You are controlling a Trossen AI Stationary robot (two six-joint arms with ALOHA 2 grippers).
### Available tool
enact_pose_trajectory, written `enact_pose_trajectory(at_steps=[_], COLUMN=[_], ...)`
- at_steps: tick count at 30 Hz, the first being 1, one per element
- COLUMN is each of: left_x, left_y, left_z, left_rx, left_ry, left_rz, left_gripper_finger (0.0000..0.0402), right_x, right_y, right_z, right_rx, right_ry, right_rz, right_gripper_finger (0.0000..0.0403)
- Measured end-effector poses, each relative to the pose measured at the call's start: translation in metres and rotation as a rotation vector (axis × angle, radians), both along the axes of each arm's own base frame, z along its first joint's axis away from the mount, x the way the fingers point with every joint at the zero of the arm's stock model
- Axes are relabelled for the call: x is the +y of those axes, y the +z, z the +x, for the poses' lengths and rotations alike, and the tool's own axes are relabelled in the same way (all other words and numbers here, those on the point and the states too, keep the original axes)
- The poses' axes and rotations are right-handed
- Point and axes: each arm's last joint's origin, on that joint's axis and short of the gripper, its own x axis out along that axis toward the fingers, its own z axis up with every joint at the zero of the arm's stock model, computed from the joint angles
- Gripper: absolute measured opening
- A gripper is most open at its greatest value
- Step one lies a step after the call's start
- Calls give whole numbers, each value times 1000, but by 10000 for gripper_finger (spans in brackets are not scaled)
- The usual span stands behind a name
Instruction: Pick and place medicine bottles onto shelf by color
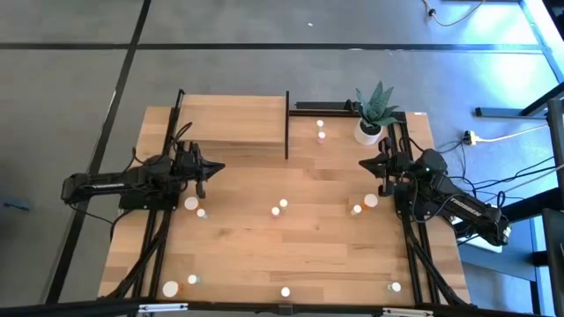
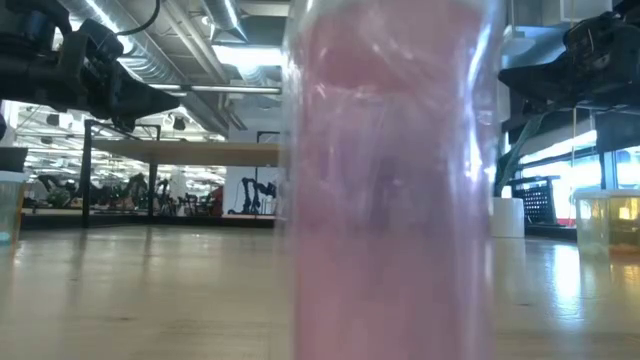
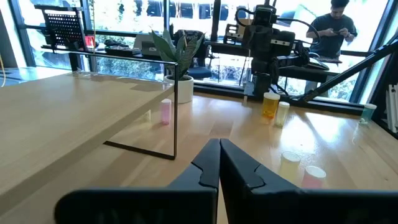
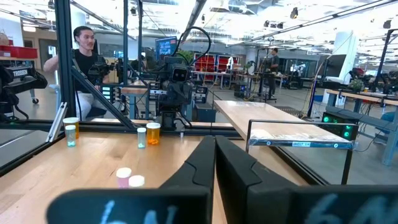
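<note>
Medicine bottles (image 1: 279, 209) stood scattered over the table (image 1: 264, 255), a pink one (image 1: 321, 136) near the white plant pot (image 1: 367, 133), none on the shelf (image 1: 233, 121). Left gripper (image 1: 214, 167) hung just in front of the shelf with its fingers pressed together, holding nothing. Right gripper (image 1: 367, 163) hung near the pot, likewise closed and empty.

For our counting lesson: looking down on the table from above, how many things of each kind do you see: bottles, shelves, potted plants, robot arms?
Medicine bottles: 12
Shelf: 1
Potted plant: 1
Robot arms: 2
Total: 16
</note>
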Motion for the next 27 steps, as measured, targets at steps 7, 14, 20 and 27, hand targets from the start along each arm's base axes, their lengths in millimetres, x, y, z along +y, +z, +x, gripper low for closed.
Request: enact_pose_trajectory(at_steps=[7,14,20,27], left_x=[0,0,0,0], left_y=[0,0,0,0], left_z=[0,0,0,0], left_rx=[0,-1,0,0], left_ry=[0,0,0,0], left_rz=[0,0,0,0], left_gripper_finger=[0,0,0,0], right_x=[-1,0,0,1], right_y=[0,1,4,24], right_z=[0,0,-1,-6], right_rx=[9,-26,-63,-159], right_ry=[-62,20,38,-3], right_rz=[-159,188,297,266], right_gripper_finger=[16,16,16,5])
